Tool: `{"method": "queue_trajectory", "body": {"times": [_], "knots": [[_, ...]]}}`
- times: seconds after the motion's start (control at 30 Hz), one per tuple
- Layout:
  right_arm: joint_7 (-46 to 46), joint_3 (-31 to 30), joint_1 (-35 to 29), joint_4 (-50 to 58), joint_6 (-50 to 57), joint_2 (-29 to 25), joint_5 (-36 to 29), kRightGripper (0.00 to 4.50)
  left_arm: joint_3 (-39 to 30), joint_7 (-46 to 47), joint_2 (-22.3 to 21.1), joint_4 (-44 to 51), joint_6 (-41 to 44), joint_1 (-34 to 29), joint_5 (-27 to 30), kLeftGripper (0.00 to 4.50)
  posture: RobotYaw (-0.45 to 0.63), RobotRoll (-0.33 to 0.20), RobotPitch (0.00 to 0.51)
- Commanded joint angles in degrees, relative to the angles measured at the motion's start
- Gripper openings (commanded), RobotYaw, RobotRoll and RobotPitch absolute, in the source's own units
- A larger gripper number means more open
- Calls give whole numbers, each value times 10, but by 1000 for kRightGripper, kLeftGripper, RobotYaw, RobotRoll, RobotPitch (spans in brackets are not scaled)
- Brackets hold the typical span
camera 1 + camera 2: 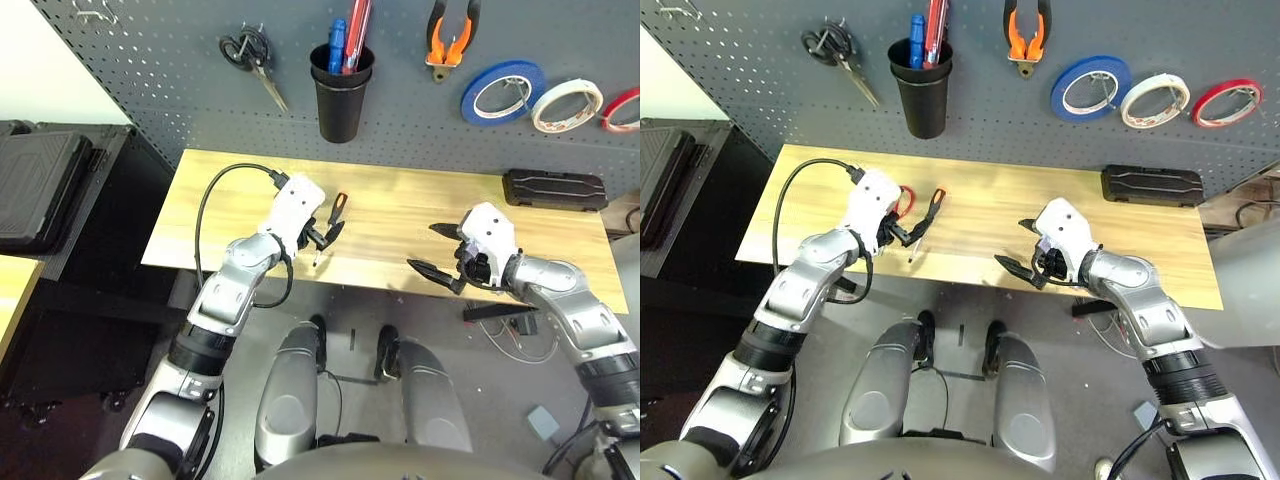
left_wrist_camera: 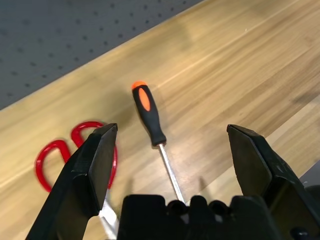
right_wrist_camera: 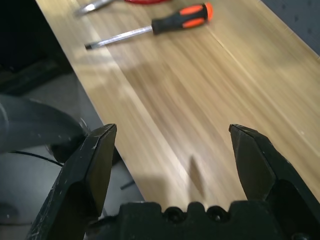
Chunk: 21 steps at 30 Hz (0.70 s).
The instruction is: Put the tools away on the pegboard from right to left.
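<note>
The black-and-orange screwdriver (image 2: 149, 115) lies on the wooden table (image 1: 400, 215), its shaft running toward the front edge. The red-handled scissors (image 2: 65, 155) lie just to its left, partly hidden by my left gripper (image 1: 905, 232). That gripper hovers open right over both tools, holding nothing. My right gripper (image 1: 1018, 247) is open and empty above the front edge, well to the right of the screwdriver (image 3: 182, 17). On the pegboard (image 1: 180, 90) hang the orange-handled pliers (image 1: 450, 35) and the whitish tape roll (image 1: 567, 105).
The pegboard also carries black-handled scissors (image 1: 250, 55), a black cup (image 1: 340, 95) with blue and red tools, a blue tape roll (image 1: 503, 92) and a red one (image 1: 625, 108). A black case (image 1: 555, 188) lies at the table's back right. A dark cabinet (image 1: 60, 190) stands left.
</note>
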<state>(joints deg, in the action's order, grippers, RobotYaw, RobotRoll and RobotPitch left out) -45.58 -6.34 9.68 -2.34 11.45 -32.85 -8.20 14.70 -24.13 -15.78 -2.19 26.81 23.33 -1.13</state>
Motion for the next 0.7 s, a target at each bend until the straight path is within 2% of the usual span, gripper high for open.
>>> {"method": "queue_trajectory", "body": {"times": [0.03, 0.3, 0.7], "knots": [[0, -17, -15, -13, -7, 5, 16, 4476, 13, 10, 17, -30, 10, 1, -14, 4500, 153, 0, 313], [13, -40, -38, -20, -10, 23, 44, 4476, 16, 24, 52, -83, 18, 19, -28, 4500, 128, 0, 353], [32, -63, -13, -68, -32, 53, 83, 4476, -4, 61, 94, -219, -5, 85, -41, 4500, 95, 0, 394]]}}
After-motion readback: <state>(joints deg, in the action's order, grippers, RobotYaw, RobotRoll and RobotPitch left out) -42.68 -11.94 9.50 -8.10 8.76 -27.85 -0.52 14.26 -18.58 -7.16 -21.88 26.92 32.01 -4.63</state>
